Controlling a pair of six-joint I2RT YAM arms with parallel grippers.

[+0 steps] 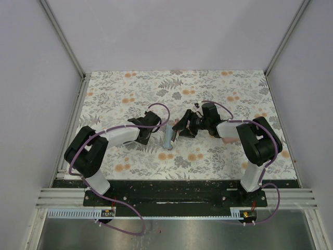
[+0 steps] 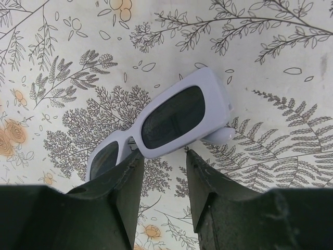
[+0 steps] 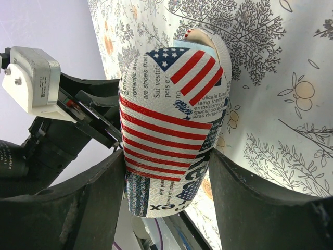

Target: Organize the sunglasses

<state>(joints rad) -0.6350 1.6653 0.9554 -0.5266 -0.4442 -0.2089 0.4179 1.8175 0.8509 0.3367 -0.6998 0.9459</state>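
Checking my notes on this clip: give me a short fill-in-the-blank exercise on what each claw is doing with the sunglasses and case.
1. The right claw grips a case printed with an American ____.
2. The sunglasses by the left claw have a pale frame and ____ lenses.
3. The left claw is ____, holding nothing.
Missing words: flag; dark; open.

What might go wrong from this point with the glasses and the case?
The tips of the left gripper sit only at the lower rim of the pale sunglasses, so a grasp may slip or smear a lens. The right gripper holds the flag case close to the left gripper, so they may bump.
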